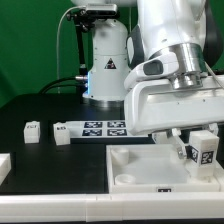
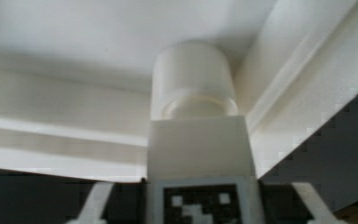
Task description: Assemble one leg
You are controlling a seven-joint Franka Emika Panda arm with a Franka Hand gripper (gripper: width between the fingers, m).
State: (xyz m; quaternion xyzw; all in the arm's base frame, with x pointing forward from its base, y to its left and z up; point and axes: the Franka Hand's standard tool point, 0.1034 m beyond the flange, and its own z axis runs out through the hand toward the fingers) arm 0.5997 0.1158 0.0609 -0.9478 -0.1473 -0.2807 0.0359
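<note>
My gripper point(image 1: 197, 150) is shut on a leg point(image 1: 206, 153), a small white block with a black-and-white tag, over the near right corner of the white tray point(image 1: 135, 172) at the exterior view's right. In the wrist view the gripper point(image 2: 201, 206) holds the leg point(image 2: 197, 120) between both fingers point(image 2: 101, 203). The leg's tag faces the camera and its rounded end points into a corner of the tray point(image 2: 87, 60). I cannot tell whether the end touches the tray.
Two more small white legs point(image 1: 32, 131) point(image 1: 62, 134) lie on the black table at the exterior view's left, and another white part point(image 1: 3, 166) sits at the left edge. The marker board point(image 1: 100, 128) lies behind the tray. A white robot base point(image 1: 105, 60) stands at the back.
</note>
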